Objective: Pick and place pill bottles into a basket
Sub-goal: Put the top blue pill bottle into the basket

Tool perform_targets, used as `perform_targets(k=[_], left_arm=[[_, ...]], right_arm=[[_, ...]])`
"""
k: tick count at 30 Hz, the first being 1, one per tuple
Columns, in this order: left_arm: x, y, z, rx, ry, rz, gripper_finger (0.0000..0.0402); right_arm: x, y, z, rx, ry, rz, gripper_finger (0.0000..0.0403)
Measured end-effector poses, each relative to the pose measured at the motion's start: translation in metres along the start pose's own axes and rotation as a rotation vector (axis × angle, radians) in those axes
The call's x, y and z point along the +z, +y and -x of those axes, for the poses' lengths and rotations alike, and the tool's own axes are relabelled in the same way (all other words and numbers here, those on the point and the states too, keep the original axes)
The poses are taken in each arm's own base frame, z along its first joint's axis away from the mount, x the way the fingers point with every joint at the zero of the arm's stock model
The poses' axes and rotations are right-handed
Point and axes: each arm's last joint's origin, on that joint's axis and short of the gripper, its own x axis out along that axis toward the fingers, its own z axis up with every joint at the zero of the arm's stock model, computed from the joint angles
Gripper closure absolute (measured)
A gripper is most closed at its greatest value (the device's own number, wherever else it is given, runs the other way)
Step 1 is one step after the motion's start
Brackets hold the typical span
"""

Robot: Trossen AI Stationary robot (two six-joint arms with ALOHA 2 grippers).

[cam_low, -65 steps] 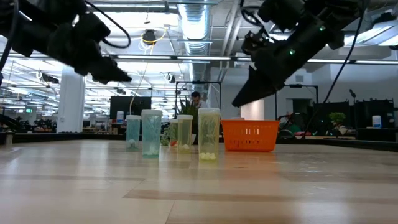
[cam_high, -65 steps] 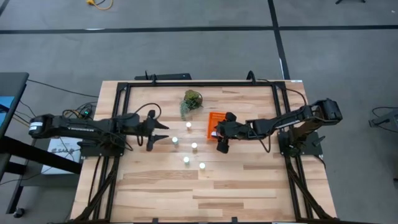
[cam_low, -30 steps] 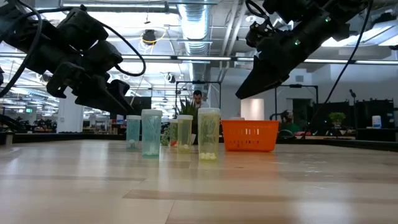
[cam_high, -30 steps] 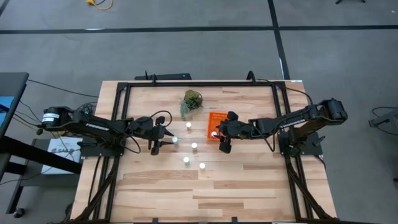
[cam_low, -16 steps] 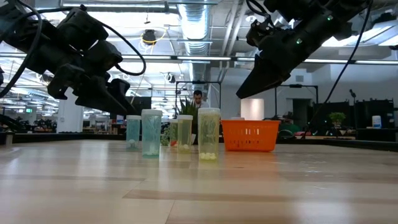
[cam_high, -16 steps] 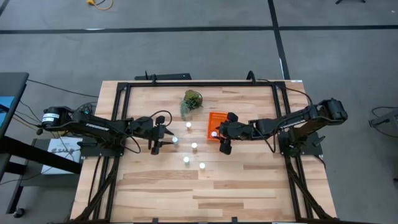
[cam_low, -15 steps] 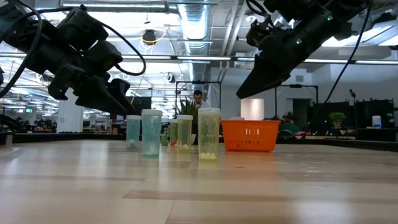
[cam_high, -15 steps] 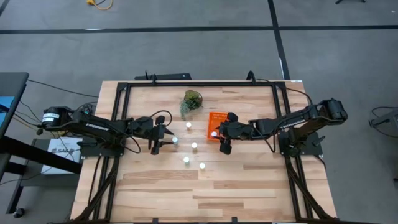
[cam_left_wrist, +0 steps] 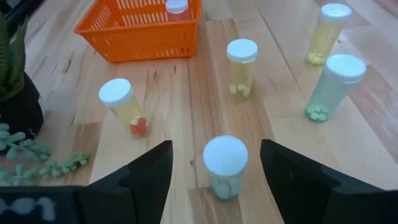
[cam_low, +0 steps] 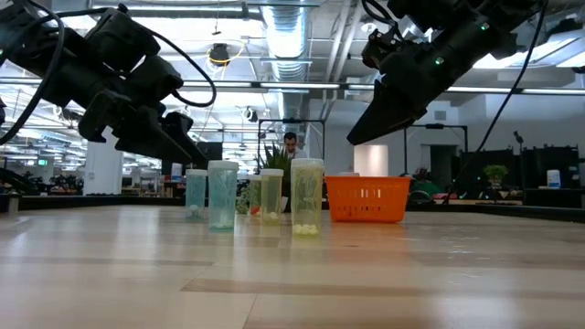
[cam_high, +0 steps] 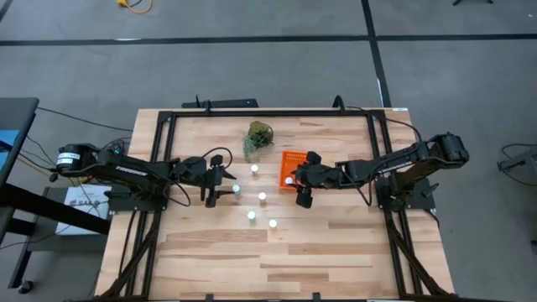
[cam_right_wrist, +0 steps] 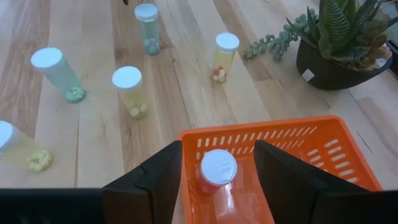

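Bottles point(cam_high: 262, 196) are spread over the tabletop point(cam_high: 336, 243), five standing loose and one point(cam_right_wrist: 217, 168) inside the basket point(cam_high: 291, 170). The right pincer point(cam_right_wrist: 217, 177) is spread above that one; the left pincer point(cam_left_wrist: 216, 163) is spread around another point(cam_left_wrist: 225, 165).

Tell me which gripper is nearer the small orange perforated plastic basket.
Right. The right gripper hangs open directly over the small orange perforated plastic basket; the left gripper sits well off, across several bottles.

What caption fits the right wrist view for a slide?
Open right gripper above a pill bottle standing in the orange basket.
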Motion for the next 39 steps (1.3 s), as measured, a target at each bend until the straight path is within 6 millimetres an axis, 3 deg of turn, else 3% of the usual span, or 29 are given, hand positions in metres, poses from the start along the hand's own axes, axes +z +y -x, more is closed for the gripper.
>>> perform_targets(k=[39], left_arm=[[0.0005,0.0000,0.0000,-0.001,-0.006,0.033,0.0168]], right_arm=[[0.0000,0.0000,0.0000,0.000,0.000,0.002,0.0214]])
